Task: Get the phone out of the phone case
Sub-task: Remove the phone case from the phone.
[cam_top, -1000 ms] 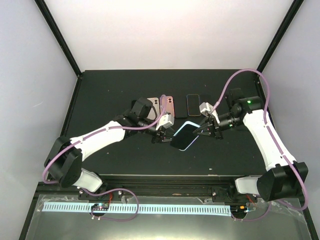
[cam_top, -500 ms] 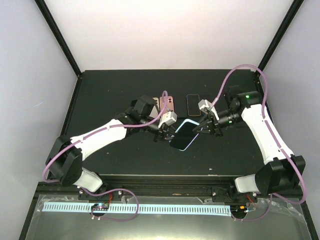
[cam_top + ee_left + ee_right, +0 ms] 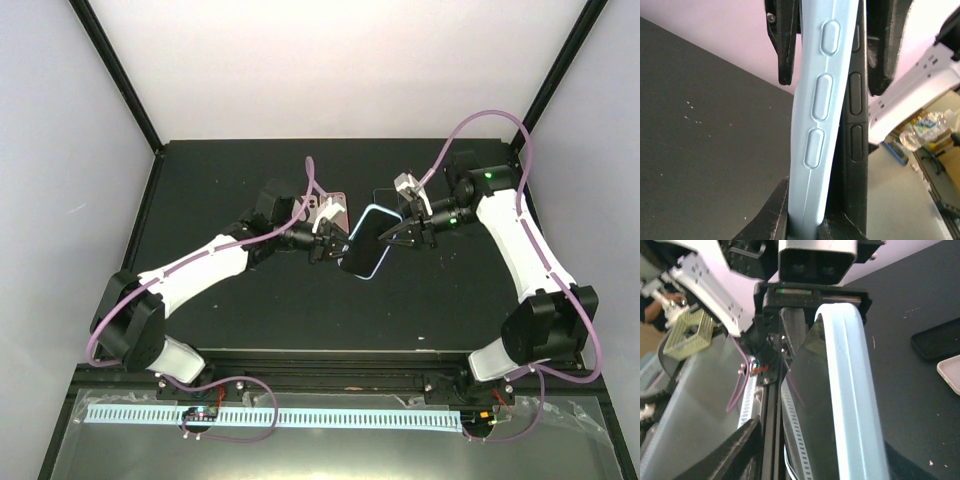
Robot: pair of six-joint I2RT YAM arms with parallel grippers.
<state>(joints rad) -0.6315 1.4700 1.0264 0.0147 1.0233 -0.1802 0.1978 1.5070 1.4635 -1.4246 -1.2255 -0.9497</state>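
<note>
A dark-screened phone [image 3: 362, 242] in a light blue phone case [image 3: 372, 276] hangs above the table between both arms. My left gripper [image 3: 335, 247] is shut on the case's edge. The left wrist view shows the blue case [image 3: 817, 125] pinched between my left gripper [image 3: 807, 220]'s jaws, with the black phone edge [image 3: 855, 100] standing apart beside it. My right gripper [image 3: 392, 236] is open. In the right wrist view its jaws [image 3: 820, 460] straddle the case [image 3: 850, 390] and the screen [image 3: 810, 405], with a gap at the left finger [image 3: 735, 450].
A pink case [image 3: 335, 207] and a black phone [image 3: 384, 195] lie on the black table [image 3: 230, 180] just behind the held phone. They also show in the right wrist view: black phone [image 3: 937, 337], pale case [image 3: 951, 372]. Walls enclose the table.
Both arms carried the phone toward the far side of the table. The left gripper closed onto the case edge. The right gripper, shut before, has opened.
</note>
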